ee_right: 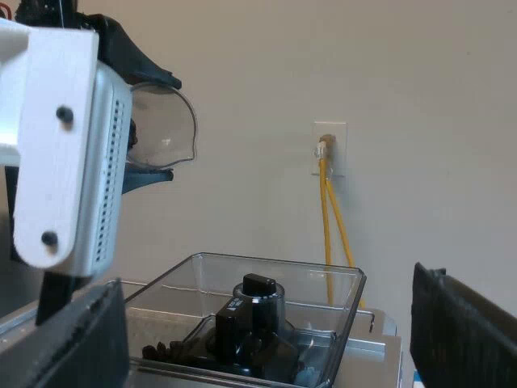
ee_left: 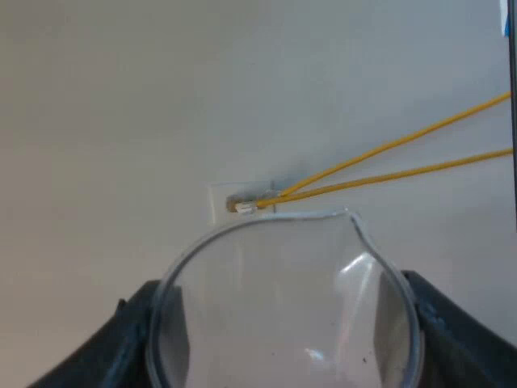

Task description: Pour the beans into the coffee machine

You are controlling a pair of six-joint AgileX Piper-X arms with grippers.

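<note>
My left gripper (ee_left: 287, 331) is shut on the clear measuring glass (ee_left: 283, 307), one black finger on each side of it. The glass lies tipped on its side with its spout toward the wall, and I see no beans in it. From the right wrist view the same glass (ee_right: 161, 121) hangs high above the espresso machine's open bean hopper (ee_right: 347, 291). Dark beans (ee_right: 166, 352) lie on the hopper's floor around the black grinder knob (ee_right: 258, 295). My right gripper (ee_right: 271, 339) is open, its fingers wide apart, close to the hopper and level with it.
A plain wall stands behind the machine, with a wall socket (ee_right: 329, 149) and two yellow cables (ee_right: 331, 226) running down from it. The machine's metal top (ee_right: 380, 347) surrounds the hopper. The left arm's white housing (ee_right: 56, 145) hangs close by my right gripper.
</note>
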